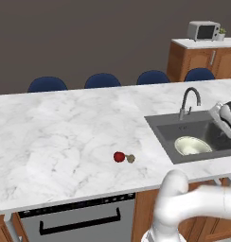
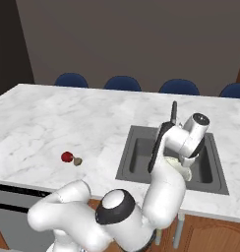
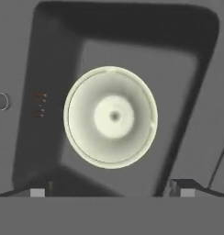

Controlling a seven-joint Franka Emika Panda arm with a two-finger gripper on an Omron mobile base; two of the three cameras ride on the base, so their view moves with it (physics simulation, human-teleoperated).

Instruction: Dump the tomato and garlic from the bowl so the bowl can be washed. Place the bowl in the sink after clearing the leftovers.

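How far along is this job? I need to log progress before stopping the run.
It looks essentially done. The tomato and garlic lie on the marble counter, out of the bowl. The bowl sits empty on the floor of the sink. The gripper hangs above it, fingers spread and holding nothing. Nothing visible remains except perhaps pulling the arm away.
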